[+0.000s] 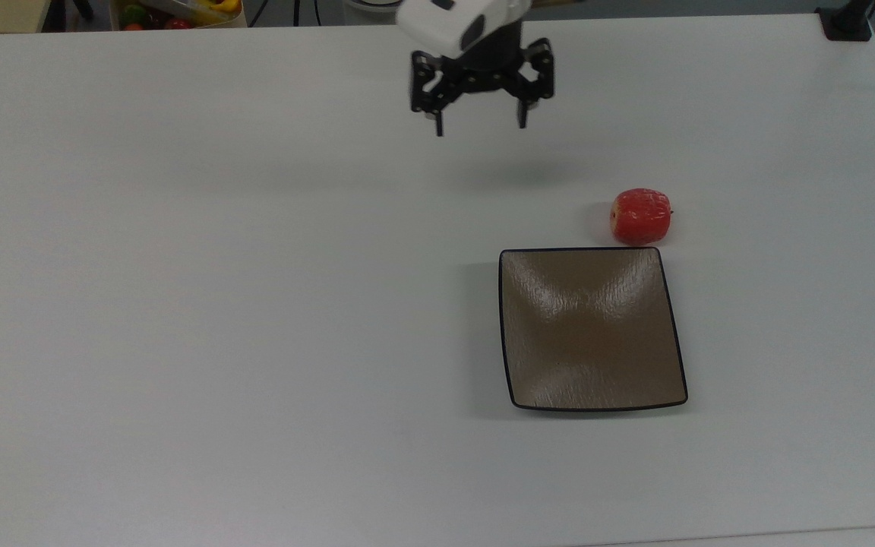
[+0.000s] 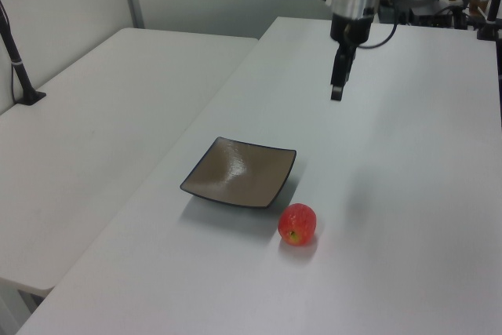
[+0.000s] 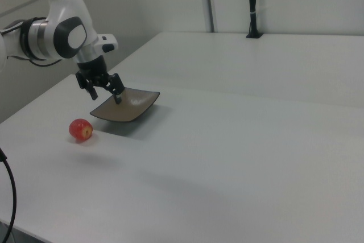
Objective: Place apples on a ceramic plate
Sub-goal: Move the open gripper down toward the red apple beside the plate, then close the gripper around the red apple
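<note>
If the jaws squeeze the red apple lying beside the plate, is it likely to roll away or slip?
The apple is rounded and rests on its side on the smooth table, so an off-centre touch would probably roll it. Its skin looks glossy, so it may slip. The brown plate just beside it might block rolling that way.
</note>
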Action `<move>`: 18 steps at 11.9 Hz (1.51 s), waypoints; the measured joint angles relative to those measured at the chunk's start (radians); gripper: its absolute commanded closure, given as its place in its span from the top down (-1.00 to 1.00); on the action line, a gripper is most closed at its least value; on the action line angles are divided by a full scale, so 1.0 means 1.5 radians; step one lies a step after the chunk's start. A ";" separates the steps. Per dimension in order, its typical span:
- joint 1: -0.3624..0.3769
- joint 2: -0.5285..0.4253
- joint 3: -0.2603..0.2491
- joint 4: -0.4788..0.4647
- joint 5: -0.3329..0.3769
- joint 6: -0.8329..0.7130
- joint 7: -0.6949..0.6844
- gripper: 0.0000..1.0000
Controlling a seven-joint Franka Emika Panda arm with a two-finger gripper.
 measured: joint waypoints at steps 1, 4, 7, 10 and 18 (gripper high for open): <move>0.020 0.013 0.004 0.004 0.000 0.017 0.023 1.00; 0.087 0.068 0.006 0.045 0.000 0.069 0.104 1.00; 0.135 0.129 0.007 0.081 0.000 0.106 0.174 1.00; 0.173 0.174 0.007 0.102 -0.004 0.132 0.221 1.00; 0.206 0.242 0.007 0.122 -0.052 0.143 0.262 1.00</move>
